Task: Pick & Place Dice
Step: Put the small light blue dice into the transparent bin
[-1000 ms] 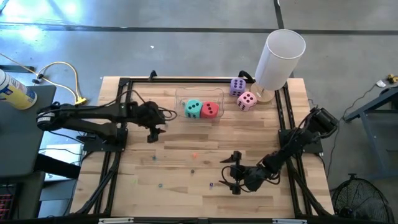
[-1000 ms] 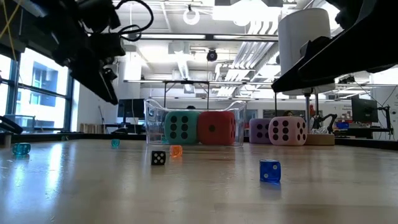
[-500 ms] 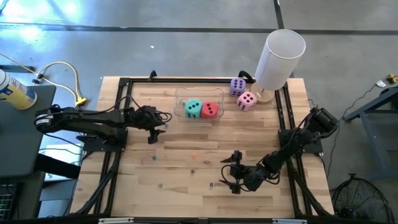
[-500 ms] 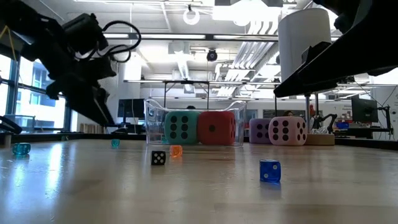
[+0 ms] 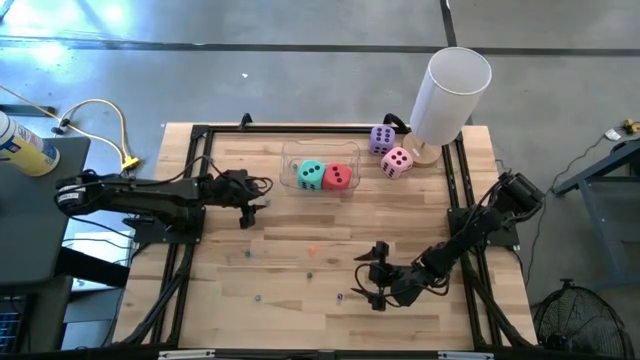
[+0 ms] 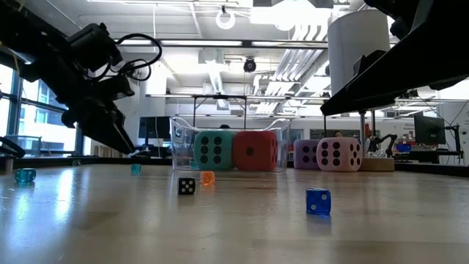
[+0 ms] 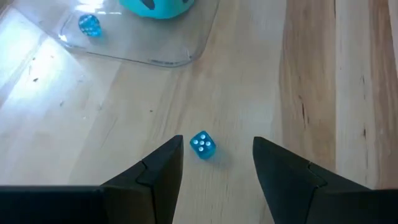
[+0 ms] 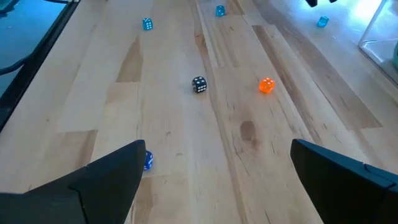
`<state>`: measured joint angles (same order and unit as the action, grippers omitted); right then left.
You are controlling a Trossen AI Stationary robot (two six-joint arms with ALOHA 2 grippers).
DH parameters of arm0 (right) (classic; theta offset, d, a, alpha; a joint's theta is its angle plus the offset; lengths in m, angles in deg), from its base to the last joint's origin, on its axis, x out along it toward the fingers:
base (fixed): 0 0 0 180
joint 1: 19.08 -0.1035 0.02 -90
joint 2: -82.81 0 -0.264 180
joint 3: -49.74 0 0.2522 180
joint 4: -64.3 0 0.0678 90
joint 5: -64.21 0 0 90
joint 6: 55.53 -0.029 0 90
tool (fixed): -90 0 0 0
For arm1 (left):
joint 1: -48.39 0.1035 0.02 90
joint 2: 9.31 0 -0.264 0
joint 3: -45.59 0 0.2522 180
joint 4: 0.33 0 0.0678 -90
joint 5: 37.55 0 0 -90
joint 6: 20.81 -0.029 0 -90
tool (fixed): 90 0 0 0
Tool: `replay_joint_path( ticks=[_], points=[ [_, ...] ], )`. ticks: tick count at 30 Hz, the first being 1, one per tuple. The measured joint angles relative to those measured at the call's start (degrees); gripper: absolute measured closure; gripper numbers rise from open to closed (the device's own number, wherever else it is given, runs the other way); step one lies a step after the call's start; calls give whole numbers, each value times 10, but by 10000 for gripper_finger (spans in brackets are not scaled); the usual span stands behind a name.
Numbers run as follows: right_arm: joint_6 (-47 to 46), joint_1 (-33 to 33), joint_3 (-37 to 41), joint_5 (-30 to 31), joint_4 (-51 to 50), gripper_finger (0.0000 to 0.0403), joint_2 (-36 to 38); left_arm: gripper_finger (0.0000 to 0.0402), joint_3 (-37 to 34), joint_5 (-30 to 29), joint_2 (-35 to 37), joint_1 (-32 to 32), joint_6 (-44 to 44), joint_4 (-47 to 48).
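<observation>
While its jaws stand apart over a small translucent blue die (image 7: 203, 145) on the wooden tabletop (image 5: 300, 280), the left gripper (image 7: 214, 163) hovers, seemingly just above; the right gripper (image 8: 217, 186) rests wide apart.

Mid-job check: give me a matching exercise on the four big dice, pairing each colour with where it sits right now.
Things:
1. teal die
2. red die
3. purple die
4. pink die

Places:
A. on the bare table, right beside the white cylinder
B. in the clear container, on the left arm's side
C. on the bare table, next to the purple one and nearer the arms
D. in the clear container, on the right arm's side

Pairs: 1-B, 2-D, 3-A, 4-C
</observation>
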<state>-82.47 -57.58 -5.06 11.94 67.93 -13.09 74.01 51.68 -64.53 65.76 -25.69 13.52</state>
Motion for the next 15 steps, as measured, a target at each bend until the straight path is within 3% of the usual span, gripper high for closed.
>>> replay_joint_path(
  ticks=[15],
  points=[
    [-3, 0, 0, -5, 0, 11, 0, 216, -13, 13, 0, 29, 2, -23]
  ],
)
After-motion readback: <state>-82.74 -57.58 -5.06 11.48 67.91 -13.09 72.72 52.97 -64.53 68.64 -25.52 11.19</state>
